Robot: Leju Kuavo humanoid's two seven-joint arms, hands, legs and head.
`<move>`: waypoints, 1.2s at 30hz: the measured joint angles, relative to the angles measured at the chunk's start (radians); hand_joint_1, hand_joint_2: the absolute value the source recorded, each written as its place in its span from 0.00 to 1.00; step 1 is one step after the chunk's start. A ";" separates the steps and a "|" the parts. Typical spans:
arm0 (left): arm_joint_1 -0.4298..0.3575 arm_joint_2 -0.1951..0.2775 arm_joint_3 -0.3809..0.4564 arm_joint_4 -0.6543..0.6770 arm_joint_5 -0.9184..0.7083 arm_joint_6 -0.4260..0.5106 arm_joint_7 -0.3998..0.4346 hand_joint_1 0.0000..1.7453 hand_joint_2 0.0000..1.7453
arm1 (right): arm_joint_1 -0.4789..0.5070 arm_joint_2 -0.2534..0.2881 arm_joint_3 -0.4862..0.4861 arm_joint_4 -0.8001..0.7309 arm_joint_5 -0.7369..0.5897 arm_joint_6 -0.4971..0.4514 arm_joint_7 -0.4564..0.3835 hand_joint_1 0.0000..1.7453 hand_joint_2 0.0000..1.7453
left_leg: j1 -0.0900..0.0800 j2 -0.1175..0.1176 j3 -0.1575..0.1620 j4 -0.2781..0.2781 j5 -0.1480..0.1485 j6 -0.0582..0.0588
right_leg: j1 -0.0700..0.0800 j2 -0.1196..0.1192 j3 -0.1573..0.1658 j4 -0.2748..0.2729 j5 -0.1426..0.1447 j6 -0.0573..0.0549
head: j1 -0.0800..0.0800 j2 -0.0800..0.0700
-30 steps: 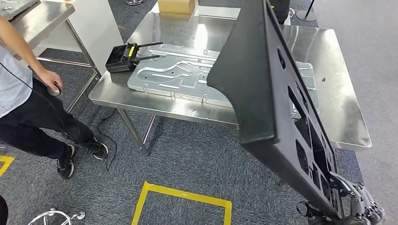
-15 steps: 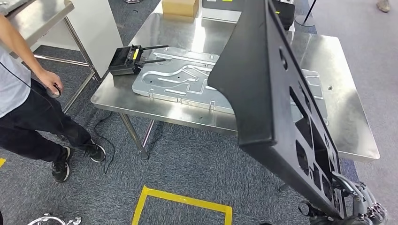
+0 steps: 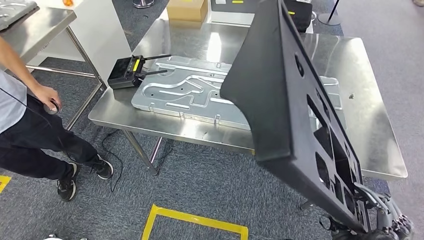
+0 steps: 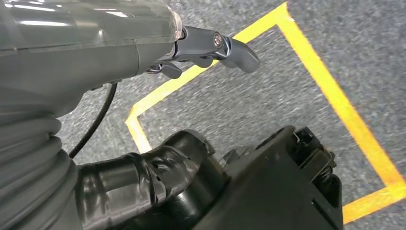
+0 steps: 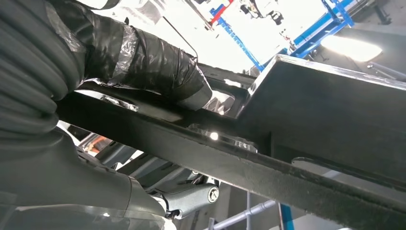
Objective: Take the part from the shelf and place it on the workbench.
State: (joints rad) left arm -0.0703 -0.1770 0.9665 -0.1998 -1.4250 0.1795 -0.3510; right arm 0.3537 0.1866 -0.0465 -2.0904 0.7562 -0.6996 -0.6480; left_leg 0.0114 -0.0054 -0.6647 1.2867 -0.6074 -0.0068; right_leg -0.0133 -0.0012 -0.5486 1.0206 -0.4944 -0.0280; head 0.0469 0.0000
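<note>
Right robot hand [image 3: 385, 220], half hidden behind black part [image 3: 280, 95].

You have a stamped metal plate [image 3: 192, 92] beside a black radio unit [image 3: 122, 72], a cardboard box [image 3: 187, 9] farther back, yellow floor tape [image 3: 192, 220], and a person [image 3: 30, 130] standing at left

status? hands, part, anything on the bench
Right hand grips black part, held tilted, not yet down. Left hand holds nothing. Metal plate and black radio box occupy workbench.
</note>
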 joint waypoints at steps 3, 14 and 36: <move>-0.001 0.000 -0.013 0.000 0.000 -0.007 -0.013 0.00 1.00 | -0.024 -0.010 0.000 0.008 0.025 0.000 0.000 1.00 1.00 | -0.003 0.001 0.051 -0.161 0.122 0.011 | 0.003 0.004 0.024 0.001 -0.019 0.006 | 0.000 0.000; 0.005 0.006 -0.048 0.000 0.000 -0.027 -0.031 0.00 1.00 | -0.096 -0.053 0.003 0.044 0.065 0.000 0.003 1.00 1.00 | 0.000 0.000 0.121 -0.282 0.129 0.054 | -0.002 0.001 -0.122 0.269 -0.135 0.053 | 0.001 0.000; 0.002 0.012 -0.093 0.000 0.000 -0.039 -0.029 0.00 1.00 | -0.194 -0.112 0.038 0.138 0.118 0.000 0.056 1.00 1.00 | -0.013 0.000 0.067 -0.240 0.157 0.032 | 0.005 0.006 0.019 0.011 -0.033 0.014 | 0.001 0.000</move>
State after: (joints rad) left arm -0.0681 -0.1649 0.8736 -0.1993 -1.4250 0.1404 -0.3796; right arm 0.1594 0.0743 -0.0081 -1.9520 0.8746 -0.6992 -0.5917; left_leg -0.0021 -0.0057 -0.5978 1.0470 -0.4505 0.0256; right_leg -0.0079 0.0043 -0.5298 1.0319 -0.5279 -0.0139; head 0.0475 0.0000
